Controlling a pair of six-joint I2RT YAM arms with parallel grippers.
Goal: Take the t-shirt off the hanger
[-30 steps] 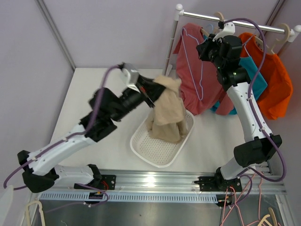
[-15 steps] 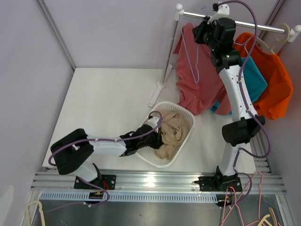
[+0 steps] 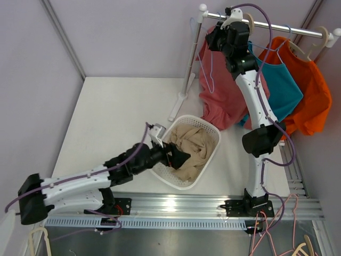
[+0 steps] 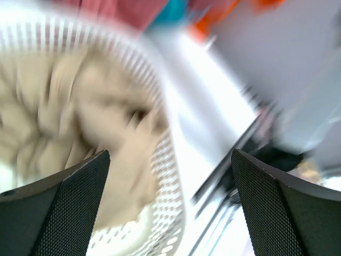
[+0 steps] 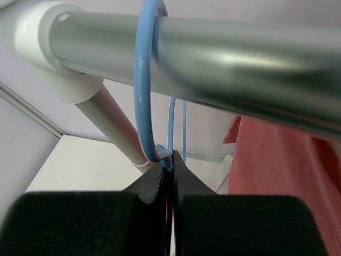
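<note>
A beige t-shirt (image 3: 194,146) lies crumpled in the white mesh basket (image 3: 184,184). My left gripper (image 3: 178,159) is at the shirt's near-left side, open, with nothing between its fingers. The blurred left wrist view shows the t-shirt (image 4: 64,117) inside the basket (image 4: 170,176) and the open gripper (image 4: 170,208) above the rim. My right gripper (image 3: 211,40) is up at the rail, shut on the bare blue wire hanger (image 3: 204,72). In the right wrist view that gripper (image 5: 171,160) pinches the hanger (image 5: 144,80), whose hook loops over the rail (image 5: 240,48).
A red shirt (image 3: 226,101), a teal one (image 3: 282,88) and an orange one (image 3: 314,90) hang from the rail (image 3: 287,28) at the back right. The rack's white post (image 3: 187,74) stands behind the basket. The red shirt (image 5: 287,170) hangs right of my right gripper.
My left gripper carried the beige t-shirt down into the basket and opened, letting it go. My right arm moved the empty hanger along the rail.
</note>
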